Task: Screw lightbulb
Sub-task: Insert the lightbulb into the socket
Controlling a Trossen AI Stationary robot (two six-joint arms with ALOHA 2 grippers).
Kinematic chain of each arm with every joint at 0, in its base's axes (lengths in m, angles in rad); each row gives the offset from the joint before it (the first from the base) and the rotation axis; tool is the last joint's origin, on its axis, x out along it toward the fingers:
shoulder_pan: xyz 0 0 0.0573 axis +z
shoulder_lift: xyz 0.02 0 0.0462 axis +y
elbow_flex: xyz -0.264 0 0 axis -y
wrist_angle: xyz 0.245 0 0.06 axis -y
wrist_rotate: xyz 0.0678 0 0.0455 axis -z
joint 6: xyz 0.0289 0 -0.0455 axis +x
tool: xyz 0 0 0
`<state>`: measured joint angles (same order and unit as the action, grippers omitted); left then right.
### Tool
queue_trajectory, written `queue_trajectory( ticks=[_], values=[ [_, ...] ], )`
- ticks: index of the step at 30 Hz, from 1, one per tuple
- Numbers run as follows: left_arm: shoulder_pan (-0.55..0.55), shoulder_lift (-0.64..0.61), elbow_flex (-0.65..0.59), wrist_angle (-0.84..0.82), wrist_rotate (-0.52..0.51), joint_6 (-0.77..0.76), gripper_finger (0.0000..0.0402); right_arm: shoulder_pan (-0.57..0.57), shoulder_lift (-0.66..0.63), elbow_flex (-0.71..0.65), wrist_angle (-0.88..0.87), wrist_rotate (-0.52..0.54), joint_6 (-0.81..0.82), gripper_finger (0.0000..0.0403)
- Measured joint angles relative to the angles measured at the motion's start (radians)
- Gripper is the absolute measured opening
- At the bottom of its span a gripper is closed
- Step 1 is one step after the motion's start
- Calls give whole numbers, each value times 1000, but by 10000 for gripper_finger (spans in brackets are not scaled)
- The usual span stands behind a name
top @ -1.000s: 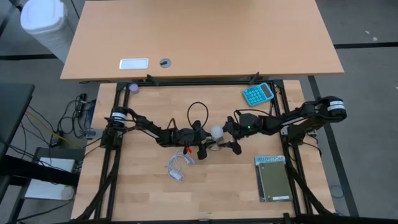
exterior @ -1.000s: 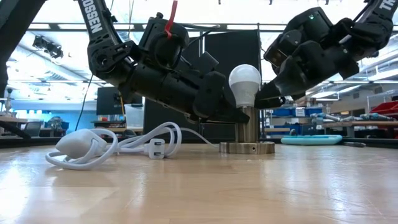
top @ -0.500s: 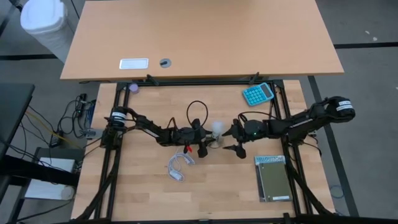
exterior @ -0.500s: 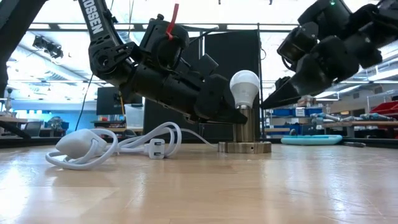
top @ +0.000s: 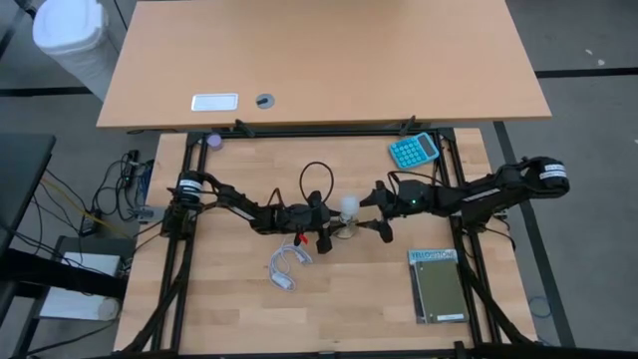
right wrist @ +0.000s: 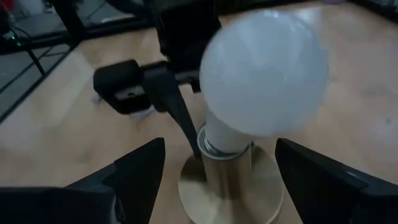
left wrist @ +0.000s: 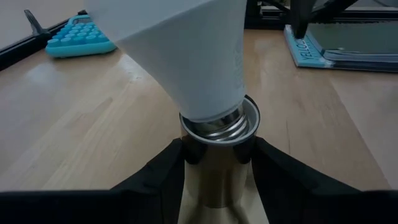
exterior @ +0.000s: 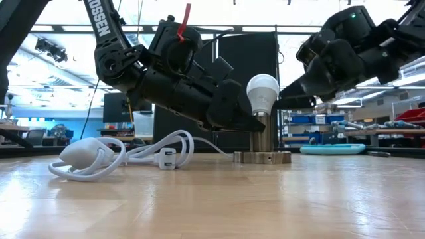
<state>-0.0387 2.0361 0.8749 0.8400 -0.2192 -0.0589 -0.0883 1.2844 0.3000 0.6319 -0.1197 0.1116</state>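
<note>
The bulb (exterior: 263, 91) stands upright with its screw base in the metal socket (exterior: 262, 147), near the middle of the wooden table (top: 329, 299). In the left wrist view the base threads (left wrist: 219, 124) still show above the socket rim, so it is not fully seated. The left gripper (left wrist: 217, 163) is clamped on the socket post, one finger on each side, below the bulb. The right gripper (top: 377, 213) sits just beside the bulb on the right, its fingers (right wrist: 140, 168) spread wide on either side and not touching it.

The table's front half is mostly bare wood, with the white cable (top: 284, 267) left of centre and a book (top: 438, 284) near the right edge. A calculator (top: 413, 151) lies at the back right, close to the frame.

In the low view the left arm covers the socket's left side, and the right gripper's fingertips merge into the dark background. From above, the socket is largely hidden under the bulb and grippers.
</note>
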Motion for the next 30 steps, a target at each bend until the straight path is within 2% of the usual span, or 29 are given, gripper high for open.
queue_trajectory(
  ticks=[3,11,16,21,30],
  values=[
    [0,0,0,2,1,0,174,-6,46,-1,42,-14,17,306],
    [0,0,0,3,2,0,174,-20,257,-1,362,-37,42,306],
    [0,1,0,5,2,-1,174,-31,355,-1,503,-42,69,306],
    [-1,1,0,5,3,-1,174,-31,388,-1,576,-46,79,306],
    [-1,1,0,6,3,-1,174,-31,391,-1,599,-32,95,301]
  ],
)
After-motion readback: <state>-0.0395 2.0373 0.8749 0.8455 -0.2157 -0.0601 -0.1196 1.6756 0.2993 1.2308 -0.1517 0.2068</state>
